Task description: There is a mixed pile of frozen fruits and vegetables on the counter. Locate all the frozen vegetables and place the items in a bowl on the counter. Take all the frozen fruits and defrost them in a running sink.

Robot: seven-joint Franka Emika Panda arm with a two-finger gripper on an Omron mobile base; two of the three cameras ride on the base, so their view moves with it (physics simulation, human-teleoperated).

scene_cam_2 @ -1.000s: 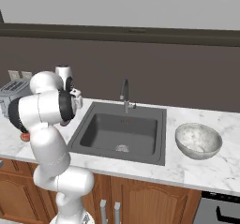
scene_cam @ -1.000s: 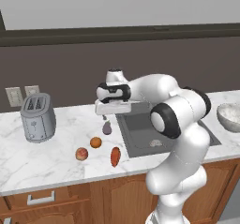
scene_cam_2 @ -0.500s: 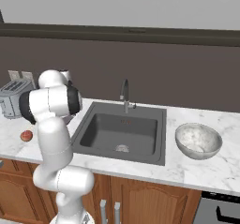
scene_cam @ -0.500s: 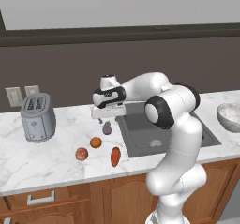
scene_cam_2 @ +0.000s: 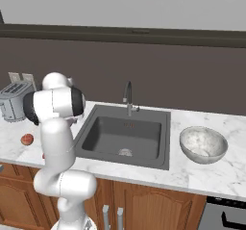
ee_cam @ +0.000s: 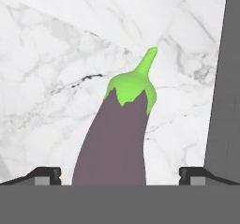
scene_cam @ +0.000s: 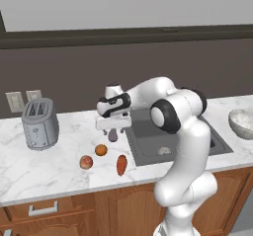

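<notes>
Four items on counter (scene_cam: 59, 156), left base view: gripper (scene_cam: 113, 130) directly over eggplant (scene_cam: 113, 136); orange (scene_cam: 101, 150), apple (scene_cam: 86, 162), root (scene_cam: 121, 165) at 6–7 o'clock of it.

Right base view: matte dark sink (scene_cam_2: 122, 135); glossy pale bowl (scene_cam_2: 203, 144) at 3 o'clock, well apart.

Hand view: jaws wide, straddling smooth purple eggplant, green cap; nothing gripped. Judged step: first vegetable pick. Next: descend, close.
</notes>
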